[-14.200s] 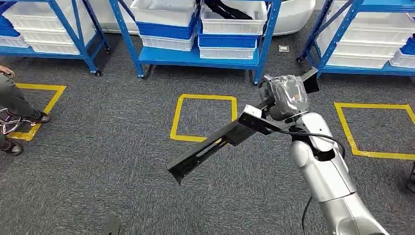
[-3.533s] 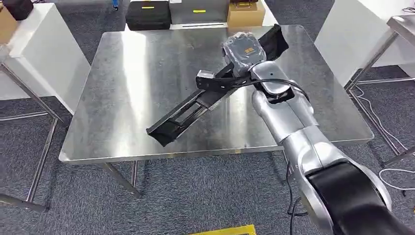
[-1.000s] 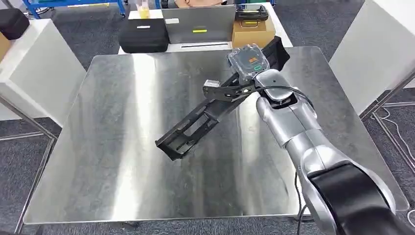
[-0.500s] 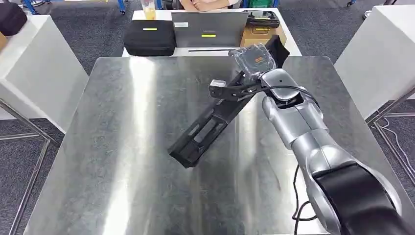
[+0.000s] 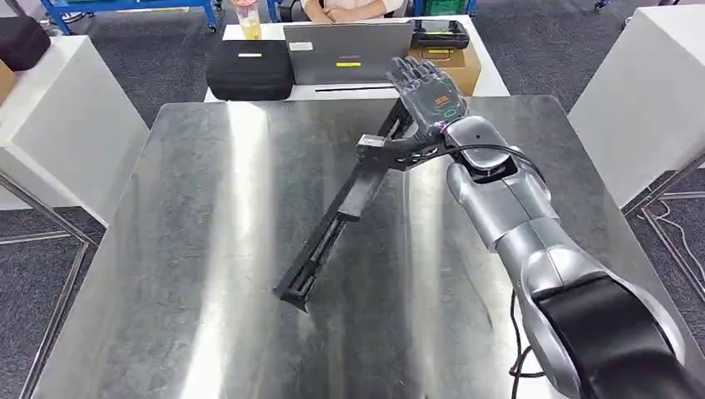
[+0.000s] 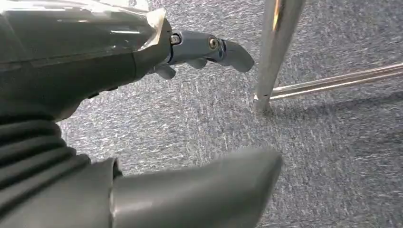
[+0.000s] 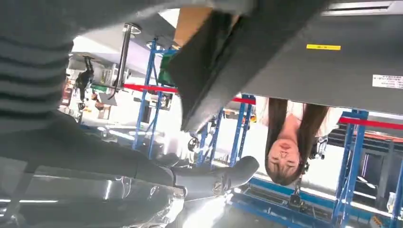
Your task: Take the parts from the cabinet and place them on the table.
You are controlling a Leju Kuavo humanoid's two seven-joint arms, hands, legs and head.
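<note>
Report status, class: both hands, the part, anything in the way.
Right hand open above the long black part. Part lies on the steel table. Left hand hangs open over the carpet. Nothing blocking.

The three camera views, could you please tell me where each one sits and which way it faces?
Head view: high on the body, looking down at the steel table; right hand open above the long black part.
Left wrist view: behind the left hand, facing carpet and a table leg.
Right wrist view: behind the right hand, upside down, facing the part, shelving and a seated person.
Shared: head and right wrist views both show the part.
</note>
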